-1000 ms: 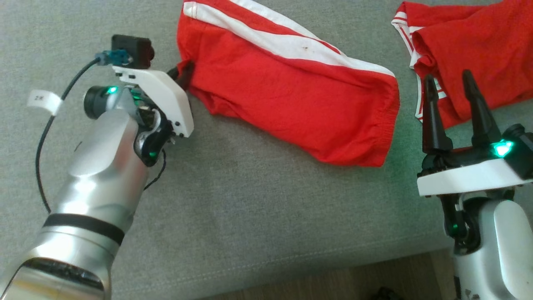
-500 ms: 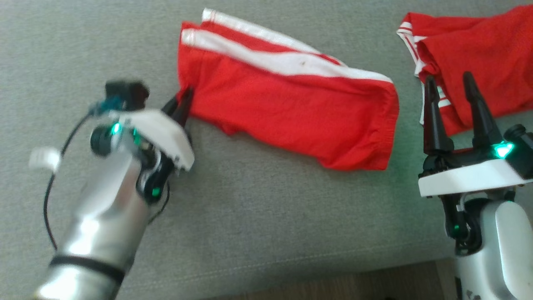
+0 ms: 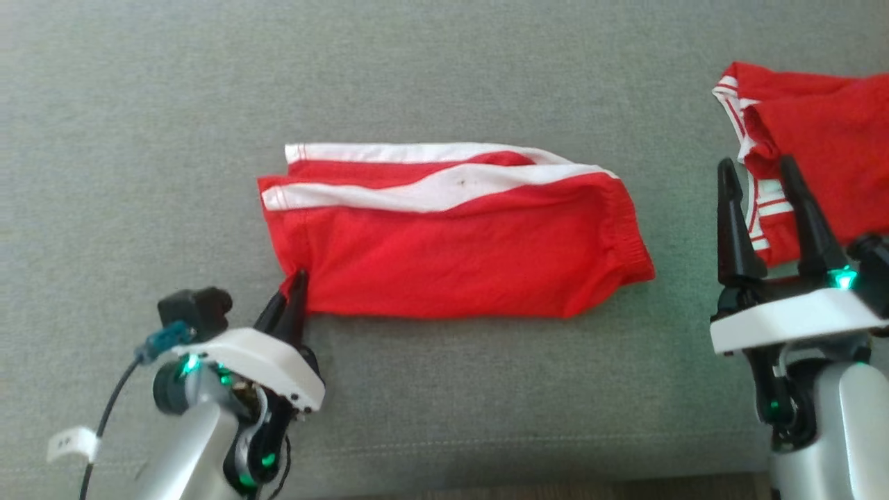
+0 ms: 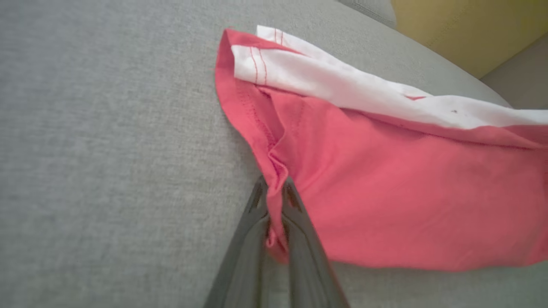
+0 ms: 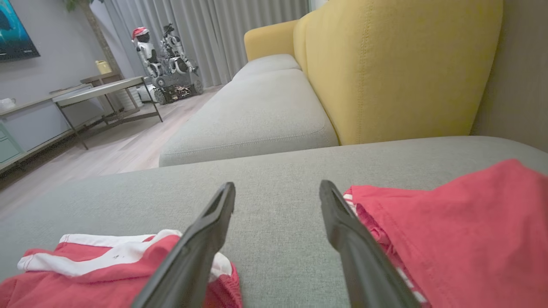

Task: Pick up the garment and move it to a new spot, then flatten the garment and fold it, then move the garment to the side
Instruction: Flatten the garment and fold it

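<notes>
Left claw [image 3: 297, 279] grips a corner of the folded red white-striped shorts [image 3: 451, 264] on the grey sofa cushion [image 3: 444, 69]; right claw [image 3: 755, 167] gapes wide, empty.

A grey sofa seat [image 3: 444, 69] spreads across the head view. In the right wrist view a yellow backrest [image 5: 398, 64] rises at upper right and pale curtains [image 5: 214, 30] hang at top centre. At left a table [image 5: 102, 87] stands on light wood floor [image 5: 124, 145], with a picture [image 5: 15, 30] on the grey wall [image 5: 55, 42] in the upper-left corner.
</notes>
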Motion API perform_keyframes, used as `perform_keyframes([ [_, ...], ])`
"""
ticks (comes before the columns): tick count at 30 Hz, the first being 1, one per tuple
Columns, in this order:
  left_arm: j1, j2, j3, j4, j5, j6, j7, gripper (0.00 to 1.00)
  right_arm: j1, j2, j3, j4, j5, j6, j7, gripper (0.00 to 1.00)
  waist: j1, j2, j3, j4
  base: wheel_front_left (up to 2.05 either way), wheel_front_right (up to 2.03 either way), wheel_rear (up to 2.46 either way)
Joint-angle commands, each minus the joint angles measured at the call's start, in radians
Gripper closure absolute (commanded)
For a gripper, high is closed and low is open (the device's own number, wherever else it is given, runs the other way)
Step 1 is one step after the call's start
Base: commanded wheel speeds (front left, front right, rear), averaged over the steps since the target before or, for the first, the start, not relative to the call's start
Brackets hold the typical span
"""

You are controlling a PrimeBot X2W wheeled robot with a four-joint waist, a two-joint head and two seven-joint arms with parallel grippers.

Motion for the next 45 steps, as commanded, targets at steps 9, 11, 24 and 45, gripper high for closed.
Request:
perform_keyframes([
  [9, 0.018, 0.055, 0.065, -0.151, 0.064, 0.105, -0.08, 0.0, 0.006, -0.002, 0.021, -0.058, -0.039, -0.001, 0.02, 0.0, 0.0, -0.0001, -0.034, 0.005, 0.0, 0.0, 0.0],
  [11, 0.01, 0.062, 0.078, -0.171, 0.105, 0.132, -0.124, 0.0, 0.009, -0.003, 0.018, -0.059, -0.051, -0.001, 0.021, 0.0, 0.0, -0.0001, -0.046, 0.006, 0.0, 0.0, 0.0],
  [24, 0.082, 0.106, 0.132, -0.315, 0.267, 0.17, -0.173, 0.0, 0.059, -0.022, 0.054, -0.063, -0.095, -0.001, 0.042, 0.0, 0.0, -0.0001, -0.138, -0.004, 0.0, 0.0, 0.0],
  [45, 0.1, 0.124, 0.118, -0.357, 0.25, 0.177, -0.127, 0.0, 0.061, -0.021, 0.068, -0.057, -0.07, -0.001, 0.065, 0.0, 0.0, -0.0001, -0.129, 0.015, 0.0, 0.0, 0.0],
])
